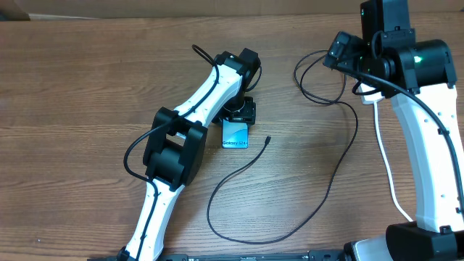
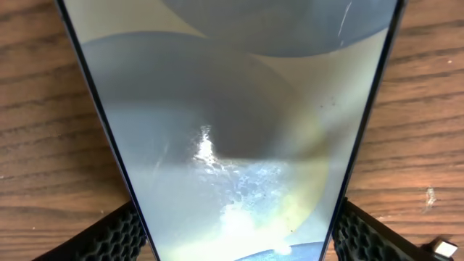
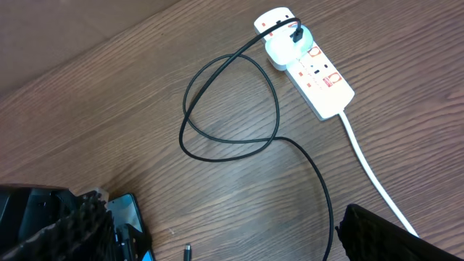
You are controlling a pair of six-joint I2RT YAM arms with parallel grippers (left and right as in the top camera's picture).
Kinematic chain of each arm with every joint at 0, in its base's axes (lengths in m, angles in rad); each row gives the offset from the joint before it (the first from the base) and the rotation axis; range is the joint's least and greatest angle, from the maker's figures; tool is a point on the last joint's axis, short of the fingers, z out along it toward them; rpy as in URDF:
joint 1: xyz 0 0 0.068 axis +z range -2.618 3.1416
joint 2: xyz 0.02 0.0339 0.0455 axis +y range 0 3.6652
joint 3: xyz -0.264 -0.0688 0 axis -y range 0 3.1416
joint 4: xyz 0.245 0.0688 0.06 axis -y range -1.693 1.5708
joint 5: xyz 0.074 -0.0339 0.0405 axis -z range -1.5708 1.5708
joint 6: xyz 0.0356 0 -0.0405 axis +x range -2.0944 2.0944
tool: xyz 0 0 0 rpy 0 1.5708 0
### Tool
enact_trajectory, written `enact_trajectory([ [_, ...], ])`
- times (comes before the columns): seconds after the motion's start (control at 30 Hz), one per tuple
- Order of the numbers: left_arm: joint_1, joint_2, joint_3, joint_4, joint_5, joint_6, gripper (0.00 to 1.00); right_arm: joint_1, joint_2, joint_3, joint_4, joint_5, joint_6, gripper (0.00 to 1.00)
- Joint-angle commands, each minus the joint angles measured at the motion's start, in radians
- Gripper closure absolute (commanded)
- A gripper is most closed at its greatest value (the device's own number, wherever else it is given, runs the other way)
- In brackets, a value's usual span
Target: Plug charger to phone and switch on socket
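Note:
The phone point(image 1: 235, 135) lies flat mid-table, its "Galaxy S24" end toward me. My left gripper point(image 1: 240, 111) is closing on the phone's far end. In the left wrist view the phone point(image 2: 232, 123) fills the frame, with both finger pads against its edges. The charger cable point(image 1: 330, 185) runs in a long loop across the table. Its connector tip point(image 1: 268, 138) lies free just right of the phone and also shows in the right wrist view point(image 3: 187, 252). The charger's plug point(image 3: 286, 45) sits in the white socket point(image 3: 313, 67). My right gripper point(image 3: 225, 243) is open and empty, high above the wood.
The socket's thick white cord point(image 3: 370, 167) point(image 1: 384, 156) trails toward the near right and shows beside the right arm. The cable coils in a loop point(image 3: 232, 109) near the socket. The table is brown wood grain.

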Motion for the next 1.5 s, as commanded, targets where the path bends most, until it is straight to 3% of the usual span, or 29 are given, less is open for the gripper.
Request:
enact_trajectory([
  [0.0,0.006,0.006,0.064,-0.015,0.008,-0.018,0.27,0.003,0.003,0.026,0.006,-0.002,0.002,0.0],
  [0.13,0.012,0.006,0.109,-0.043,0.036,-0.018,0.28,0.003,0.003,0.026,0.005,-0.002,0.001,0.0],
  [0.5,0.111,0.006,0.145,-0.061,0.285,-0.011,0.29,0.003,0.003,0.026,0.005,-0.002,0.001,0.0],
  [0.83,0.22,0.006,0.145,-0.013,0.653,0.013,0.31,0.003,0.003,0.026,0.006,-0.011,0.002,0.0],
  [1.0,0.269,0.006,0.145,0.044,0.906,0.005,0.33,0.003,0.007,0.023,0.023,-0.112,0.001,0.0],
  [1.23,0.318,0.007,0.145,0.131,1.13,-0.135,0.33,0.003,0.019,-0.048,0.121,-0.331,0.001,0.0],
  [1.47,0.351,0.006,0.145,0.246,1.207,-0.417,0.33,0.004,0.071,-0.085,0.173,-0.486,0.001,0.0],
])
